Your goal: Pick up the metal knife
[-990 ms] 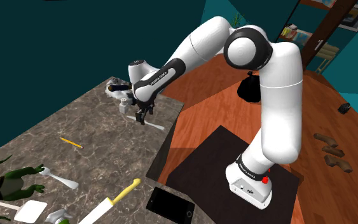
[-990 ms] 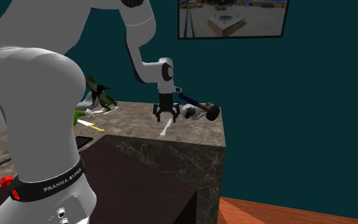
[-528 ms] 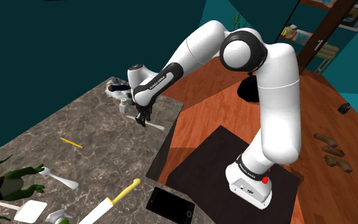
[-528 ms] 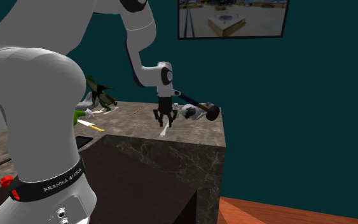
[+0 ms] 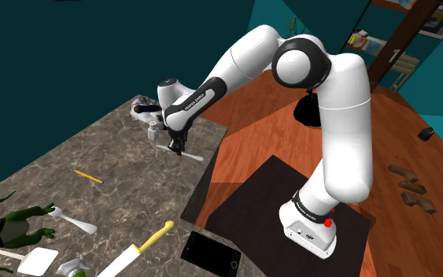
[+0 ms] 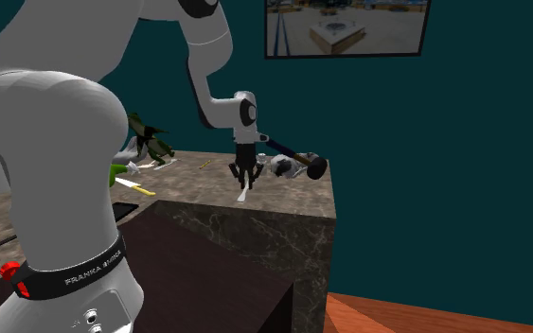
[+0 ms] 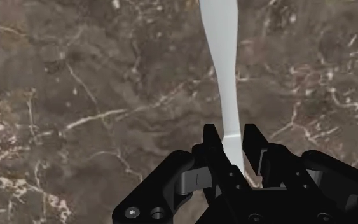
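The knife (image 7: 224, 83) is a slim, pale grey piece lying flat on the dark marble counter (image 5: 101, 149), close to its corner. My black gripper (image 7: 233, 137) stands over the middle of it, pointing straight down, and is partly closed: the two fingers (image 7: 212, 139) stand either side of the knife's narrow middle, with a gap still left. In the shoulder view the gripper (image 5: 178, 147) touches down on the knife (image 5: 192, 155) beside the counter's edge. The second exterior view has the gripper (image 6: 243, 184) upright over the knife (image 6: 245, 197).
A hammer (image 6: 297, 156) and a small white object lie just behind the gripper. Further along the counter are a yellow pencil (image 5: 87, 176), a white spoon (image 5: 74, 221), a yellow-handled knife (image 5: 145, 245), a black tablet (image 5: 212, 253) and a green toy figure (image 5: 7, 220).
The fingers, wide apart a second ago, have come closer together around the knife's narrow middle but have not yet closed on it. The hand has sunk slightly towards the counter. The knife has not moved.
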Motion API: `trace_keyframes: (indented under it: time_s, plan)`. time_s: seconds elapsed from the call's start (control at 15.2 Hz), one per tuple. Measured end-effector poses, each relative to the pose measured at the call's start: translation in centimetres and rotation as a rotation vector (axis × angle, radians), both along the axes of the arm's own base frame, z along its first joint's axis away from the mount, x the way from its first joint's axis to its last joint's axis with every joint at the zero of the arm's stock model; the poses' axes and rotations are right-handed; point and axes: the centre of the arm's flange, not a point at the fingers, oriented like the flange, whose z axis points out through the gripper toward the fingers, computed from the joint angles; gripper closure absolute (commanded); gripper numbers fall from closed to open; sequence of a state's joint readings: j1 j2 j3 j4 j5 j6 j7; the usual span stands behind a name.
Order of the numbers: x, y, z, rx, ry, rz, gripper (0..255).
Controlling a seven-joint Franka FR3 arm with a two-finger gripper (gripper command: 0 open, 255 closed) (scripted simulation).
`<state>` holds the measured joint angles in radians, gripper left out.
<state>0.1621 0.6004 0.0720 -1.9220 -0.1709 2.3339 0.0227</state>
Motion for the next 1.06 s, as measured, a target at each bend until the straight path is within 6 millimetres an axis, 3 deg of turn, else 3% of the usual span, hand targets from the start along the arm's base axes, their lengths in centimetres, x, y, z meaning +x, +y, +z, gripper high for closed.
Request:
trace_keyframes:
  time_s: [0.26, 1.06]
  plan:
    - [0.0, -0.6, 1.0, -0.003, 0.005, -0.005, 255]
    - [0.0, -0.7, 7.0, -0.003, 0.005, -0.005, 255]
